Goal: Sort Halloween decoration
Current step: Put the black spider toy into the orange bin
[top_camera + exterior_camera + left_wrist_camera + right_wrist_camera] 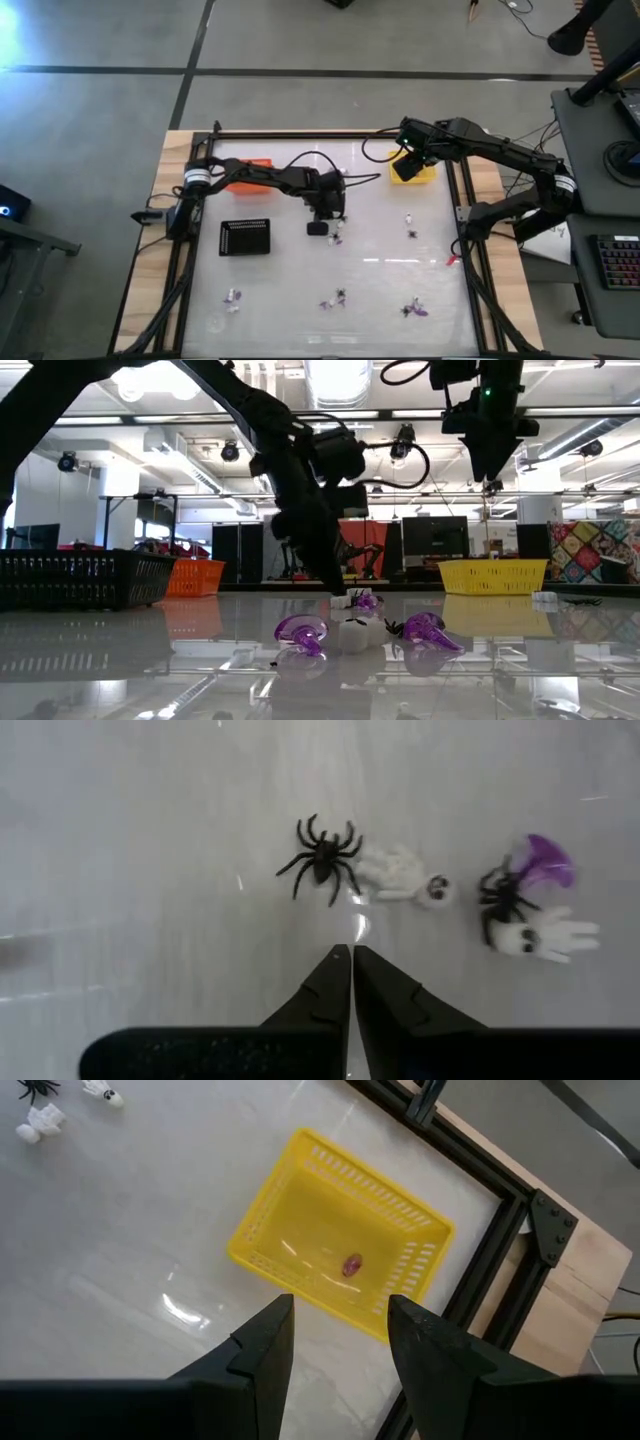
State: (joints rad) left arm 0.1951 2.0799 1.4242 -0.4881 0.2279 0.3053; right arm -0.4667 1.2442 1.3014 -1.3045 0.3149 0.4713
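On the left side of the table stands the black tray, and behind it the orange tray, partly under the left arm. The left gripper hangs low over the middle of the table, its two fingers pressed together with nothing between them, as the left wrist view shows. Just in front of its tips lie a black spider and a white ghost that touch each other, and beside them a purple trinket with a second white ghost and another small spider. More of the Halloween decoration lies scattered near the front edge of the table. To the right, the right gripper hovers with its fingers apart and empty above the yellow tray, which holds one small reddish piece. I judge that the step in hand is a pick by the left arm and that no trinket is caught; whether it only missed I cannot tell. The next move calls for spreading the fingers and coming down astride one trinket alone, probably the spider, without pushing the ghost.
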